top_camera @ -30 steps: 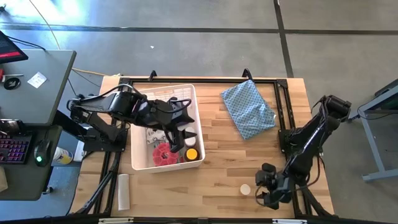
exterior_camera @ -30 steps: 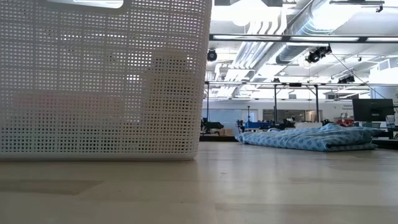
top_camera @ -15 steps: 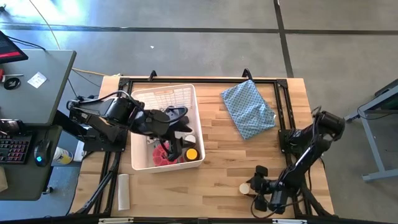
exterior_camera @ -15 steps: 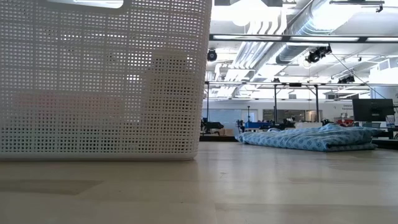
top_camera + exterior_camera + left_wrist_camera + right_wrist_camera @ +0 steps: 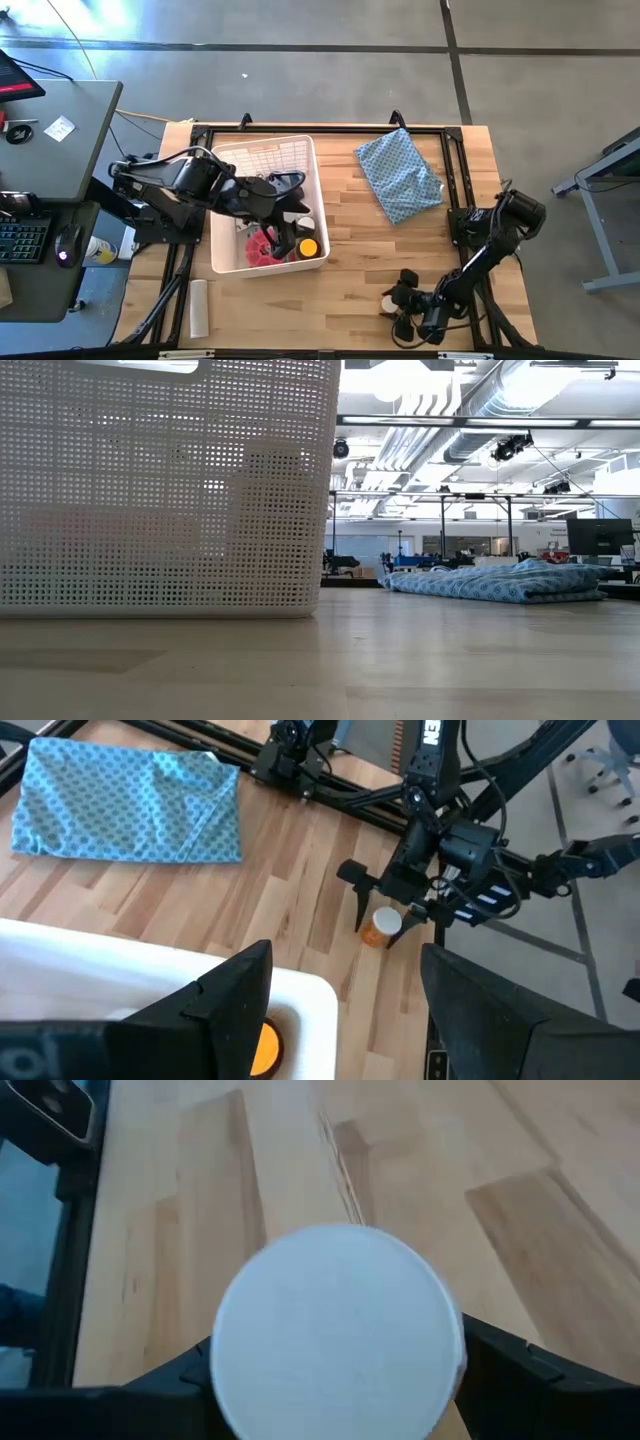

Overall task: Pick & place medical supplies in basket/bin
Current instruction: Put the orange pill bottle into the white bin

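Right wrist view puts the white-capped bottle (image 5: 335,1330) between your right tool's (image 5: 330,1380) spread, unclenched fingers, upright on the table (image 5: 350,290) near its front edge. It looks light, stiff and smooth; take it below the cap. Your left tool (image 5: 283,222) hangs released over the basket (image 5: 315,190).

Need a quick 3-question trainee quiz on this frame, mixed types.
1. True or false: the blue cloth lies inside the white bin.
2. Which gripper has its fingers either side of the white-capped bottle? A) left gripper B) right gripper
3. Fill in: the left gripper hangs over the ____.

Key: 1 false, it lies on the table; 2 B; 3 bin.
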